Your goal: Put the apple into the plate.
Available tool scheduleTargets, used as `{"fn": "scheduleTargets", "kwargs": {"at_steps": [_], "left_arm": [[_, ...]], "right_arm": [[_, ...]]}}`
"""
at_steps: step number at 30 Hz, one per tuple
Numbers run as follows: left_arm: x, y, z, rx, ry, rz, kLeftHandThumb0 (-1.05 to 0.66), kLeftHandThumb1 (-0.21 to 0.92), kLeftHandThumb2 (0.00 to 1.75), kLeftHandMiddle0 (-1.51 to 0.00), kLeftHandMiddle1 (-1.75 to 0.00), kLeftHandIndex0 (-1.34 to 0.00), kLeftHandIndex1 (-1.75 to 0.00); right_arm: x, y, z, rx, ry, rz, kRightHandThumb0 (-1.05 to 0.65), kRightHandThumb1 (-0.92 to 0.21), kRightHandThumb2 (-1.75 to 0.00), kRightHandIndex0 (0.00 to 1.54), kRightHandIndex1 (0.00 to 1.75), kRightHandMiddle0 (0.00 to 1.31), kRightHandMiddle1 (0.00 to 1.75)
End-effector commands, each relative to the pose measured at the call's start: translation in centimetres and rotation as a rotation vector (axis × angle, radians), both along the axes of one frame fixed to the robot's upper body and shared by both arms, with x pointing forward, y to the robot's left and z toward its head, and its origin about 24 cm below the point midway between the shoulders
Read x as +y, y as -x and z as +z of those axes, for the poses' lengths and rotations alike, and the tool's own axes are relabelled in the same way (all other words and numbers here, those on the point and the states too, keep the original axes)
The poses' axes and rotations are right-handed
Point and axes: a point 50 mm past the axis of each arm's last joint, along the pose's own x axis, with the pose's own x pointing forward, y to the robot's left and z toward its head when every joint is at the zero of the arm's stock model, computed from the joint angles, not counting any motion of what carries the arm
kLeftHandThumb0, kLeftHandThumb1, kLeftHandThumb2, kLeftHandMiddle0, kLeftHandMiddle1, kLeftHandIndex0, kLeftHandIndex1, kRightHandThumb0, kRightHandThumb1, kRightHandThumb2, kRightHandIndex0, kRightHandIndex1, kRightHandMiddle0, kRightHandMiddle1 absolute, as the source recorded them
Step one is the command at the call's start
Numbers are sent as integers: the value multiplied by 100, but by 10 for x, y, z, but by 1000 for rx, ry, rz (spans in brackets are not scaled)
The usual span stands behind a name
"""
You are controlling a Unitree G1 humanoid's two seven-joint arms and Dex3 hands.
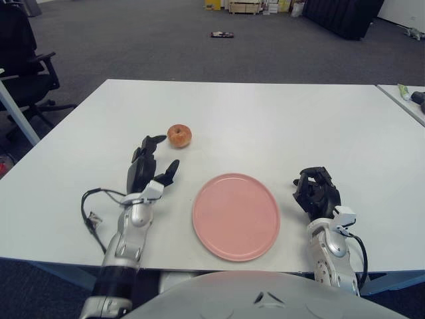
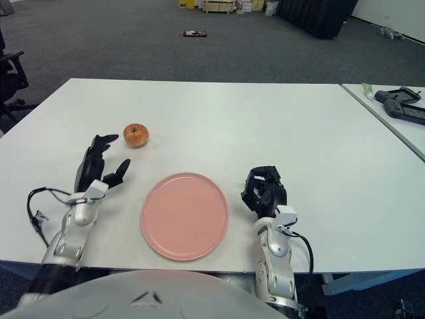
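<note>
**A:** What is laid out, starting with the biggest thing?

**B:** One wide white rectangular table [image 1: 265,113] fills the scene, with grey carpet beyond its far edge. On its near middle sits one round flat pink plate [image 1: 236,216], with nothing on it. It lies between the robot's two hands, probably so either arm can reach it.

**A:** And the hands?

**B:** Two black multi-fingered hands on silver forearms. The left hand [image 1: 150,167] is over the table to the left of the plate, fingers spread and stretched toward the far side, holding nothing. Its fingertips point at the fruit and stop just short of it, which looks like the start of a reach. The right hand [image 1: 317,189] shows just right of the plate, fingers curled in on themselves around nothing; it appears idle.

**A:** Where is the fruit?

**B:** One small round red-orange apple [image 1: 179,135] sits on the table, left of centre and farther away than the plate, near the left fingertips but apart from them. It is not yet grasped, so the whole task remains: close on it, lift, carry it right and nearer, and set it on the plate.

**A:** Any risk?

**B:** A round apple may roll if nudged.
</note>
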Motion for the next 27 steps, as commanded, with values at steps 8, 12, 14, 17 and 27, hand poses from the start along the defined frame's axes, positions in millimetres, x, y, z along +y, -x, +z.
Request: {"fn": "scheduleTargets", "kwargs": {"at_steps": [8, 12, 14, 17, 27], "left_arm": [[-12, -26, 18, -189, 1, -64, -105, 70, 44, 0, -1, 0, -1], [-14, -36, 21, -216, 8, -81, -105, 75, 36, 0, 0, 0, 0], [-15, -42, 22, -224, 12, -87, -105, 77, 34, 0, 0, 0, 0], [-18, -52, 24, -231, 15, -91, -105, 78, 30, 0, 0, 0, 0], [-27, -76, 25, -229, -22, -110, -105, 80, 24, 0, 0, 0, 0]], "right_arm": [[6, 3, -7, 43, -43, -1, -40, -61, -95, 77, 175, 39, 175], [5, 3, -7, 41, -33, 0, -40, -61, -95, 76, 175, 39, 175], [5, 3, -7, 42, -25, 2, -40, -61, -95, 76, 175, 39, 175], [5, 3, -7, 46, -15, 7, -40, -61, -95, 77, 175, 39, 175], [4, 3, -7, 44, -20, 6, -40, -61, -95, 77, 175, 39, 175]]}}
